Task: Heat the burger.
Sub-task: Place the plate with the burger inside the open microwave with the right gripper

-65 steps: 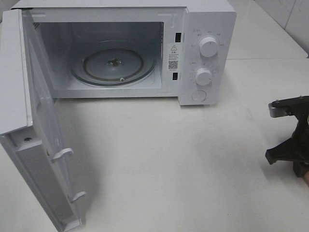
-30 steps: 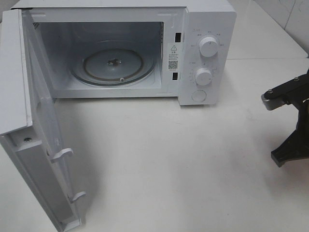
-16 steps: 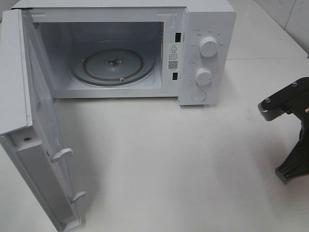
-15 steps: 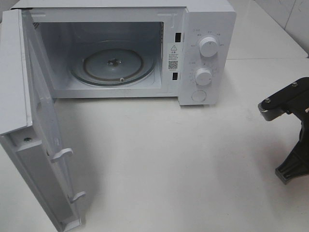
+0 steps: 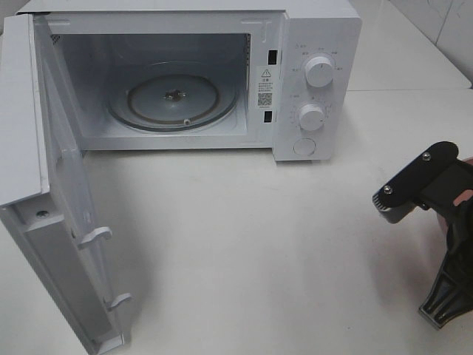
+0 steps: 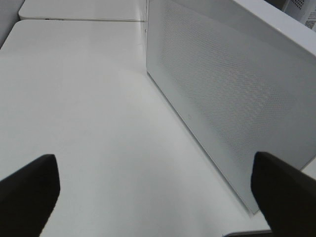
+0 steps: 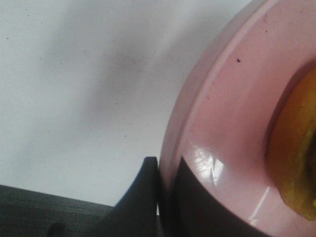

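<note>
The right gripper (image 7: 165,197) is clamped on the rim of the pink plate (image 7: 217,123) bearing the burger (image 7: 296,163), at the near right, well apart from the microwave (image 5: 318,44), whose door (image 5: 59,222) is swung open to the left. The left gripper (image 6: 158,192) is held beside that door with jaws wide apart and nothing between them. The carry appears to be in hand; next, the plate is to be kept level, brought left and far, and set on the glass turntable (image 5: 174,96).

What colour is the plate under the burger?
Pink; the plate shows best in the right wrist view.
</note>
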Motion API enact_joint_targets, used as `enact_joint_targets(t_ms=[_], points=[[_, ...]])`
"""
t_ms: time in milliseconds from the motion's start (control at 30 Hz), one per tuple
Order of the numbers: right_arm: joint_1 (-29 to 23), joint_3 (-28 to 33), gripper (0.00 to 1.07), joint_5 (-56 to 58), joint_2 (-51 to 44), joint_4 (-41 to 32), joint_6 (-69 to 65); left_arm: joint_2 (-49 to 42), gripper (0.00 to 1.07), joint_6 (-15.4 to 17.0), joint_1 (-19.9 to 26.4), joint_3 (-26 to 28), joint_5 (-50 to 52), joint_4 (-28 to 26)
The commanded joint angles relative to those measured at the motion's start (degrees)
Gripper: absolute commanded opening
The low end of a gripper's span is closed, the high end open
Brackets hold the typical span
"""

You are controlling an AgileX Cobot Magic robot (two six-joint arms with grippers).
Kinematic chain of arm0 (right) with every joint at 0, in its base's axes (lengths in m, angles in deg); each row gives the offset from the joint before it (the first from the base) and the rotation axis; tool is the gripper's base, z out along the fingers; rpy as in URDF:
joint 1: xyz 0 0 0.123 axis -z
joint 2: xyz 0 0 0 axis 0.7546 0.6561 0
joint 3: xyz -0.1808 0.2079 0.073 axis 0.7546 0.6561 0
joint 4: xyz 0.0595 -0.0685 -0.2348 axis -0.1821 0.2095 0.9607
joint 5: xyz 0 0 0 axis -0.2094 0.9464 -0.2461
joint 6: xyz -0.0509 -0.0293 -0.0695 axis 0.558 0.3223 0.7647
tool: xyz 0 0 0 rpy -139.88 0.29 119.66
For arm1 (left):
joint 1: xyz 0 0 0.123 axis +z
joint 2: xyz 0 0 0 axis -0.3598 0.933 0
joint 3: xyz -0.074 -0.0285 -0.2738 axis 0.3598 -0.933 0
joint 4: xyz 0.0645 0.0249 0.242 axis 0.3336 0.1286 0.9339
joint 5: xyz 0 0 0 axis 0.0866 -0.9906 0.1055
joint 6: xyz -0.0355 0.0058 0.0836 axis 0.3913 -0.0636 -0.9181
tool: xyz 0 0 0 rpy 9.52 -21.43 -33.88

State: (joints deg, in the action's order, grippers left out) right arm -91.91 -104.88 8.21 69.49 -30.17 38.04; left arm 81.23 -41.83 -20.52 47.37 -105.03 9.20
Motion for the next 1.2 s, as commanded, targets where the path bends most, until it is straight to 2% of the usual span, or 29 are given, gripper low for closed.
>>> enact_joint_targets(t_ms=[33,200,400,467,667,733,833,1200], points=[[-2.18,0.23,0.0,2.92,-0.52,3.04,-0.34,-0.86,0.98,0.4,-0.34,-0.11,0.86,0.06],[-8.14,0.23,0.0,4.18,-0.52,3.04,-0.34,-0.86,0.98,0.4,-0.34,-0.11,0.86,0.06],[-11.86,0.23,0.0,4.41,-0.52,3.04,-0.34,-0.86,0.98,0.4,-0.34,-0.11,0.86,0.06],[-16.16,0.23,0.0,4.24,-0.52,3.44,-0.34,-0.86,0.98,0.4,-0.34,-0.11,0.86,0.06],[-19.6,0.23,0.0,4.18,-0.52,3.44,0.17,-0.86,0.98,0.4,-0.34,-0.11,0.86,0.06],[-22.8,0.23,0.0,4.18,-0.52,4.53,1.2,-0.86,0.98,0.4,-0.34,-0.11,0.86,0.06],[-24.64,0.23,0.0,3.84,-0.52,5.9,3.15,-0.86,0.98,0.4,-0.34,-0.11,0.86,0.06],[-24.87,0.17,0.0,-1.03,-0.46,6.02,12.95,-0.86,0.98,0.4,-0.34,-0.11,0.86,0.06]])
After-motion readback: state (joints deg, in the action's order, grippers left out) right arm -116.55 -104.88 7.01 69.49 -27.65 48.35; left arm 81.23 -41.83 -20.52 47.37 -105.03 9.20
